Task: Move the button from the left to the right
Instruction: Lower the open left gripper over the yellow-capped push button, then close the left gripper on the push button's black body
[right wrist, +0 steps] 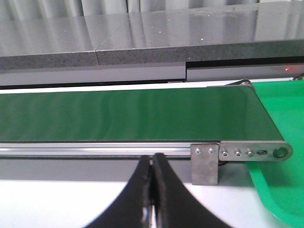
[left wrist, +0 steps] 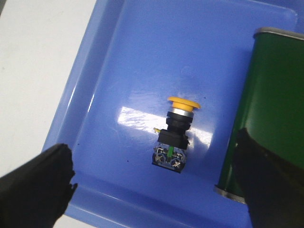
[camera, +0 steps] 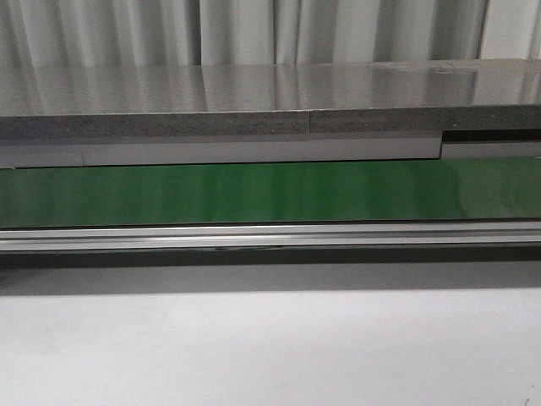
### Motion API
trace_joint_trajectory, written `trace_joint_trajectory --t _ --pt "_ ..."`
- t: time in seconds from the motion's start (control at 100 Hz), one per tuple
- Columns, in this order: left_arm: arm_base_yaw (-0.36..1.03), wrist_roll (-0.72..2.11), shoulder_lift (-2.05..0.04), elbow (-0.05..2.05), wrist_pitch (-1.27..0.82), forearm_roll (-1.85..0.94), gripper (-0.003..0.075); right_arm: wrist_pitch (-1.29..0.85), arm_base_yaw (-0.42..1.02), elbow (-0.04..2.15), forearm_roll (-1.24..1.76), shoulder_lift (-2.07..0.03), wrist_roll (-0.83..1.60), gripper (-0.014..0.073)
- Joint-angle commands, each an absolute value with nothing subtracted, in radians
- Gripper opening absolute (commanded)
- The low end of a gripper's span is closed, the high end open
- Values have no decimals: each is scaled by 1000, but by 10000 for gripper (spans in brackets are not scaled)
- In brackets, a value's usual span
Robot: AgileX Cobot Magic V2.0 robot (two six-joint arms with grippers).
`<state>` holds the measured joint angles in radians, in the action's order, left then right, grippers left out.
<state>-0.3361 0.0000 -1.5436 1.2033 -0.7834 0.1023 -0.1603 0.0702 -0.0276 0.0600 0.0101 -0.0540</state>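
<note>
A small push button (left wrist: 174, 135) with a round yellow-orange cap on a black boxy body lies on its side in a shallow glossy blue plastic tray (left wrist: 109, 71), cap toward 12 o'clock and its terminal end, with a thin green mark, toward 6 o'clock in the left wrist view. The left gripper (left wrist: 156, 190) hovers above the tray with its two black fingers (left wrist: 38, 187) spread wide apart, one at 8 o'clock and the other at 4 o'clock of the button, neither touching it. At 3 o'clock of the button, the rounded end of a green conveyor belt (left wrist: 273, 104) with a metal edge sits just beside the tray. In the right wrist view the right gripper (right wrist: 152, 190) has its black fingers pressed together with nothing between them, facing the belt's silver aluminium side rail (right wrist: 95, 148); a bright green plastic tray (right wrist: 280, 190) lies at the belt's end, at 4 o'clock. The front view shows the belt running across a white table (camera: 270, 347), with no arm visible.
</note>
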Motion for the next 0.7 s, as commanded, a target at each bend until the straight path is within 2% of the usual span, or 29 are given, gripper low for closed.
trace_joint_trajectory --t 0.0,0.29,0.69 --pt "-344 0 -1573 1266 -736 105 640 -76 72 -9 51 25 -52 -67" --pt "-344 6 -1714 1354 -749 105 640 -76 72 -9 51 25 -52 -67" --pt "-344 7 -1796 1354 -777 96 640 -76 72 -9 51 25 -52 -67"
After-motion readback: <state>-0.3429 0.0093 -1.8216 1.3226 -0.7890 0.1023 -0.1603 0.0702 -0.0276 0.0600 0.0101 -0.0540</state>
